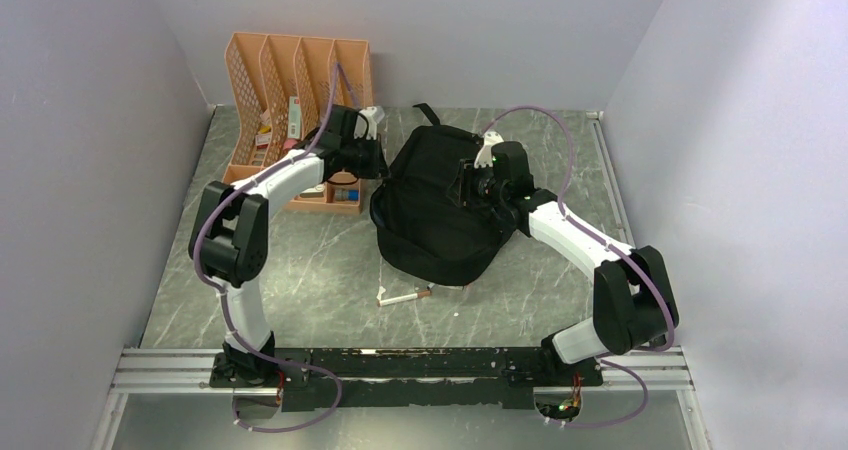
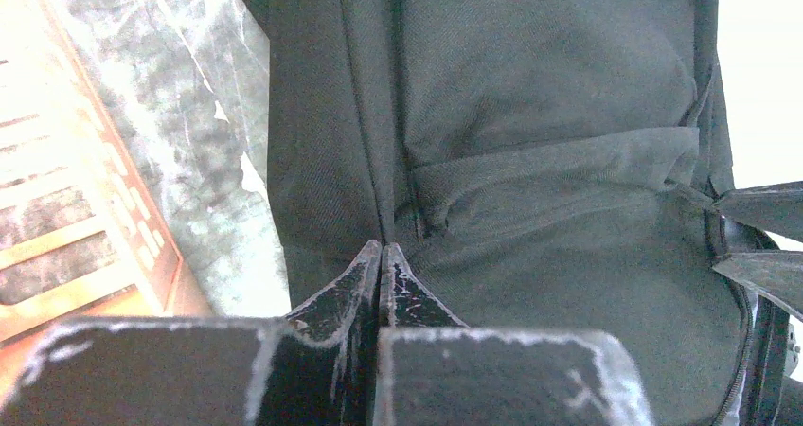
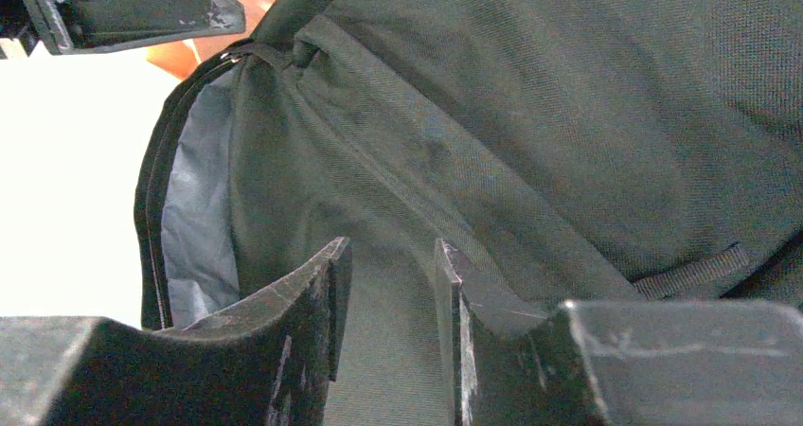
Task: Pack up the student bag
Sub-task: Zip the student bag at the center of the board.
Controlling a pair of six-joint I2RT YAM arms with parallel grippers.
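From my left wrist, my left gripper [image 2: 381, 251] is clenched: the two fingers lie flat against each other and their tips press on a stitched seam of the student bag [image 2: 549, 114]. I cannot tell whether any cloth is caught between them. The grey marbled table [image 2: 189, 142] and an orange file rack [image 2: 85, 227] show to the left of the bag.

From my right wrist, my right gripper [image 3: 392, 246] is released, its fingers spread with a clear gap between them and nothing in it. It hangs close over the bag's black fabric. To the left the bag's mouth gapes, showing a pale grey lining [image 3: 194, 208].

From above, the bag lies in the middle of the table, between my two arms. My left gripper meets its far left edge, just beside the file rack, and my right gripper sits over its top. A white pen [image 1: 405, 296] lies on the table near the bag's near edge, apart from it.
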